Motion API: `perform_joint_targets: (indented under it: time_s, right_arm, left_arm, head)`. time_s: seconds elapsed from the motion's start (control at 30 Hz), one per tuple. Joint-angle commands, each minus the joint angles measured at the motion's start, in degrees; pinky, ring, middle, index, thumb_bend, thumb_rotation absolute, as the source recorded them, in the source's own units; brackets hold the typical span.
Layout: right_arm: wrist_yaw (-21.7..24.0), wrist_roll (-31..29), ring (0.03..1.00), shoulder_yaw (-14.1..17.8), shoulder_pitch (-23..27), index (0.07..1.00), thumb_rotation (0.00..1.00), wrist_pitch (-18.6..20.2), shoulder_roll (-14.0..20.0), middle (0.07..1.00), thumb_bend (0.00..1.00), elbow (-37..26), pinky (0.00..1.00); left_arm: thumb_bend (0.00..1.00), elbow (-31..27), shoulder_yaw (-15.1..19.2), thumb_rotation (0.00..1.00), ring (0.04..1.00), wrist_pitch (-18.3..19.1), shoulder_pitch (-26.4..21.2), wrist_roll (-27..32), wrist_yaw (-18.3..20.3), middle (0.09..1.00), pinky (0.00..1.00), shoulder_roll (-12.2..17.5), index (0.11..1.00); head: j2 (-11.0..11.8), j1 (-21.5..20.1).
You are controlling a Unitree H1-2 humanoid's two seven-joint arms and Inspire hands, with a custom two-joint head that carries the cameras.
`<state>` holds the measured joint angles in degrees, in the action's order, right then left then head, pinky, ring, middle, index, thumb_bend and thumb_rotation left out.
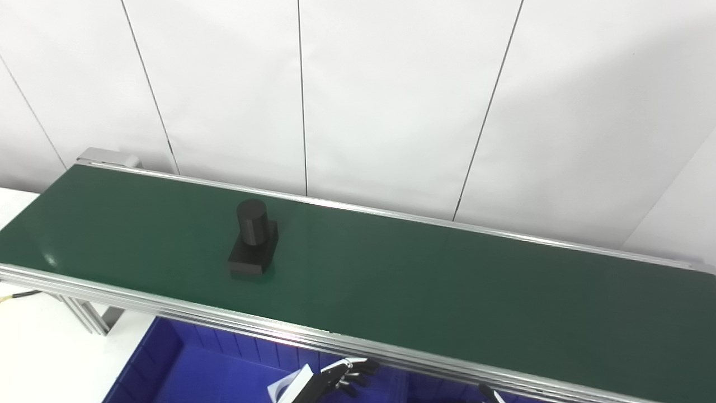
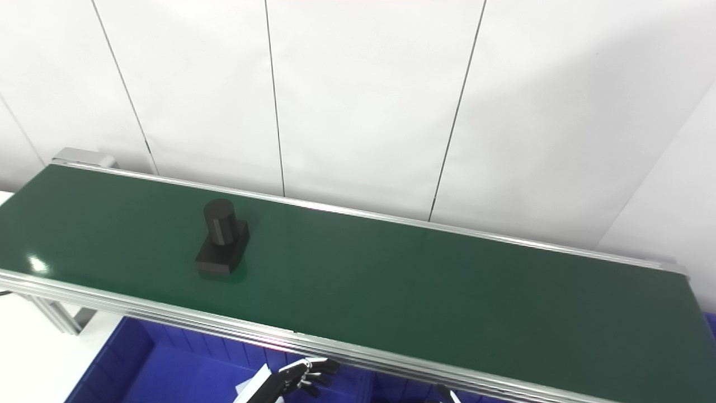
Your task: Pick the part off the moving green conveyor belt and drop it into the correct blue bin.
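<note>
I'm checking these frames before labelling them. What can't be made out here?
- Right hand: only a tip shows at the bottom edge in both views, so open or shut is unclear.
- Blue bin: the conveyor frame and bottom edge cut it off.
- Black part: its far side is hidden.

Green conveyor belt [image 1: 425, 280] w/ one black part [image 1: 253, 239] upright, near left end.

Matt black part [image 1: 253, 239], faintly glossy belt [image 1: 419, 280]
</note>
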<state>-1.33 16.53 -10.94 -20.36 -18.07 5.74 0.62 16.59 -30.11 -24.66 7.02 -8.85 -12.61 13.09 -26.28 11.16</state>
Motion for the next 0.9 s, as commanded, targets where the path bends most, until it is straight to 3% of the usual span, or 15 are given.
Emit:
perform_joint_targets:
  time_s: [0.0,0.4,0.6,0.77,0.87]
  right_arm:
    - [-0.6,-1.5,0.79,0.4,0.5,0.917,0.34,-4.2,-0.2,0.819,0.67,-0.4,0.69]
    - [0.0,-4.9,0.785,0.8,1.5,0.908,0.35,-8.1,-0.6,0.802,0.69,-3.4,0.72]
    - [0.5,-4.9,0.785,0.8,3.1,0.942,0.35,-5.1,-1.5,0.81,0.69,-9.2,0.69]
    - [0.6,-0.8,0.77,1.8,7.0,0.931,0.44,-2.1,-1.8,0.807,0.71,-13.6,0.67]
    - [1.6,-1.2,0.778,2.2,9.5,0.931,0.44,-0.1,-1.4,0.815,0.71,-14.7,0.69]
  left_arm:
    - [0.83,-0.8,-0.2,0.15,0.727,-2.3,-1.3,-0.1,-1.8,0.781,0.64,0.3,0.784]
    - [0.83,0.0,-1.1,0.15,0.699,-2.3,-1.5,0.5,-5.5,0.748,0.62,-0.5,0.747]
    - [0.83,0.6,-1.4,0.13,0.689,-2.3,-2.0,0.9,-6.0,0.737,0.61,-1.0,0.738]
    - [0.82,1.3,-1.8,0.16,0.667,-2.3,-2.6,0.3,-6.7,0.719,0.6,-1.3,0.74]
    - [0.82,1.6,-1.8,0.17,0.656,-2.3,-2.9,0.4,-6.7,0.711,0.59,-1.5,0.74]
  head:
    - [0.2,0.1]
    - [0.4,0.1]
    - [-0.2,-0.7]
    - [-0.2,-0.8]
    - [-0.3,-0.9]
